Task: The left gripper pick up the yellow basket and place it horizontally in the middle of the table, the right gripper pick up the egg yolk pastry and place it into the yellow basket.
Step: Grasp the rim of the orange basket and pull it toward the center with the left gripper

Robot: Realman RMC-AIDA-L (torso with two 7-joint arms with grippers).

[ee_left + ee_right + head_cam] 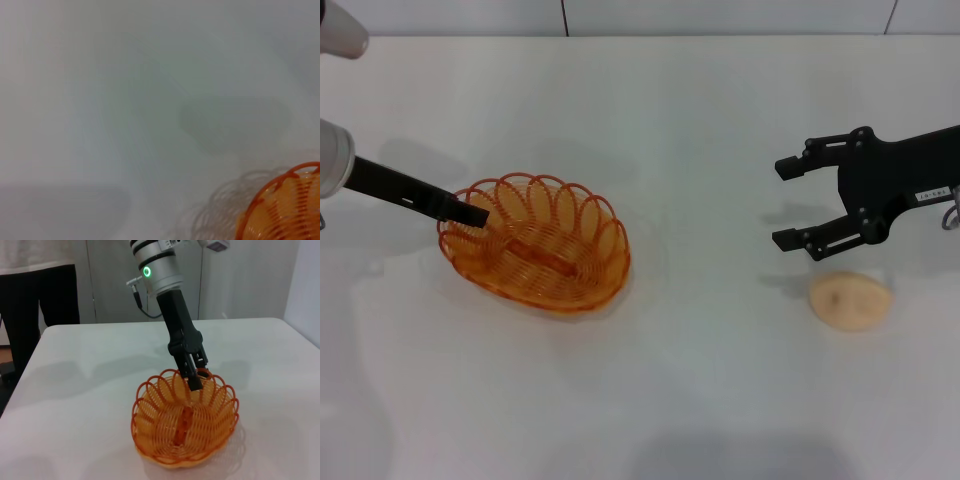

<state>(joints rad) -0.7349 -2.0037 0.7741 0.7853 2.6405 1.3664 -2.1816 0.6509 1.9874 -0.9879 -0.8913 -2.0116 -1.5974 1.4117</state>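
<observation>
Yellow basket [538, 245], toward the table's [680, 400] left edge, is about to be pinched at its rim by the left gripper [192, 374]; egg yolk pastry [850, 301] is left beside the open right gripper [798, 204]; tipping would be risked by that thin hold.

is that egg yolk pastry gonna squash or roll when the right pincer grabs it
The egg yolk pastry looks soft: its pale domed top has a dimple, so a hard squeeze would probably dent it. It seems to sit flat on the table, so it is more likely to slide than roll. The right pincer stands open beside it, wide enough to straddle it, I'd guess.
</observation>
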